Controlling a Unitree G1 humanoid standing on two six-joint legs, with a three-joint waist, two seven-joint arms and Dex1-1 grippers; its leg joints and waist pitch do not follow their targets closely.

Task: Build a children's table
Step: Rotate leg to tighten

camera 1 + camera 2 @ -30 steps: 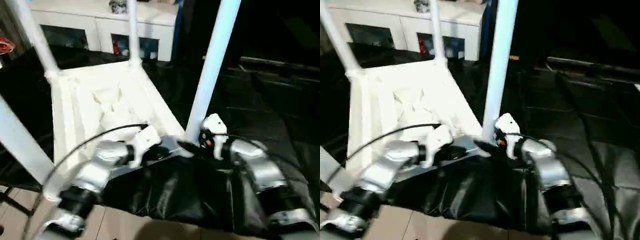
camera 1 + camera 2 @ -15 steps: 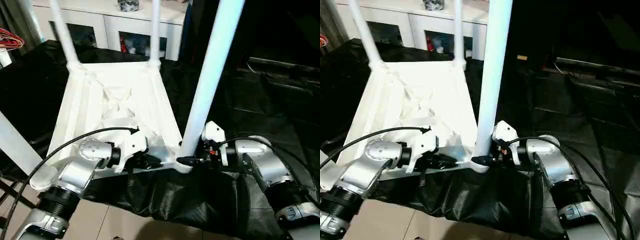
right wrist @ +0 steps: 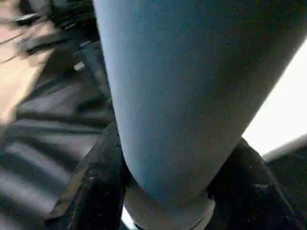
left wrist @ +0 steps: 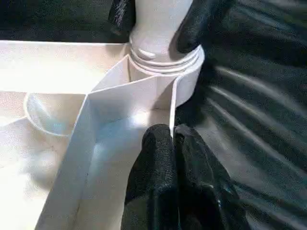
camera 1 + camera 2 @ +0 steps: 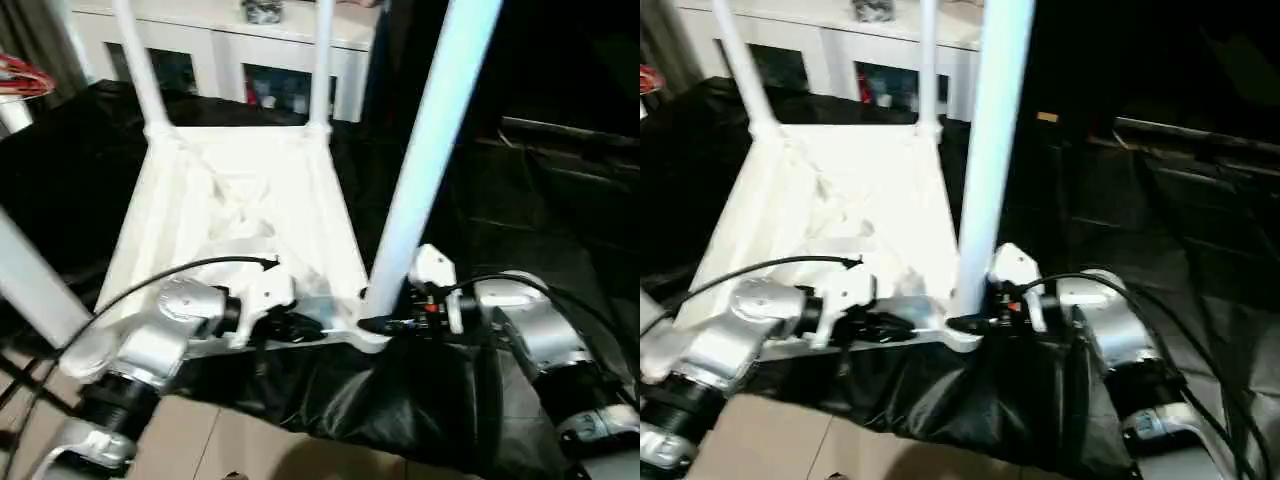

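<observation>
Here the right claw [image 5: 372,322] clamps the upright leg [image 5: 432,150] at its base, long axis vertical; alongside, the left claw [image 4: 171,143] pinches the tabletop [image 5: 240,210] rim.

The upturned tabletop [image 5: 240,215] lies on black sheeting [image 5: 420,400]. The right gripper [image 5: 378,324] holds the base of the near leg [image 5: 425,170]; the left gripper [image 5: 305,328] grips the tabletop's near rim.
</observation>
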